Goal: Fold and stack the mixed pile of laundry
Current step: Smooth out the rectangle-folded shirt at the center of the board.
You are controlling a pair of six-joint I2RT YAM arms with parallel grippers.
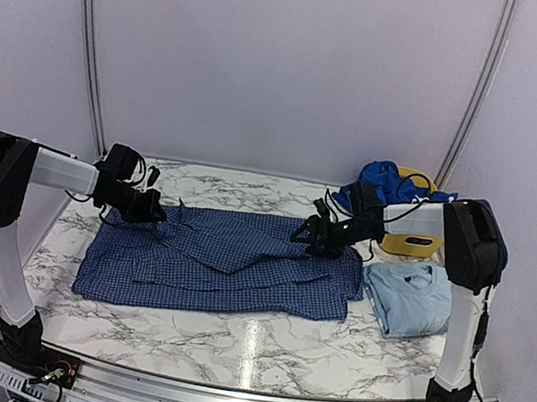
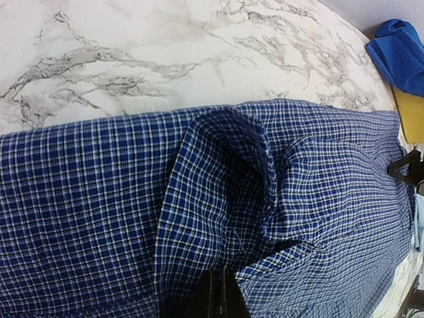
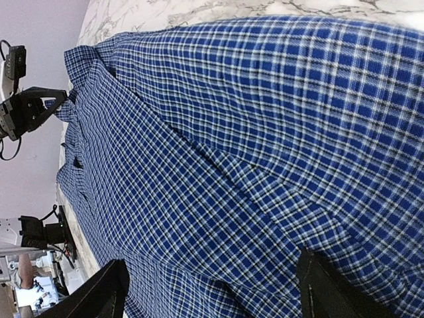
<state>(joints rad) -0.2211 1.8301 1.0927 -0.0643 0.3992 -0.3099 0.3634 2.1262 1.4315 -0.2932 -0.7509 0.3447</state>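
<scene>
The navy-and-white check shirt [image 1: 229, 261] lies spread across the middle of the marble table. My left gripper [image 1: 158, 211] sits at its far left corner, shut on a pinched fold of the check shirt [image 2: 218, 199]; the closed fingers [image 2: 222, 295] show at the bottom of the left wrist view. My right gripper [image 1: 306, 235] hovers over the shirt's far right edge. It is open, its fingers [image 3: 109, 291] wide apart above the cloth [image 3: 232, 146], gripping nothing. A folded pale blue T-shirt [image 1: 416, 296] rests at the right. A royal-blue piece [image 1: 380, 182] hangs from the basket.
A small yellow basket [image 1: 412, 241] stands at the back right behind the right arm, with the royal-blue cloth [image 2: 401, 53] draped on it. A white marble tabletop [image 1: 229, 332] shows in front of the shirt, and white walls close in the back and sides.
</scene>
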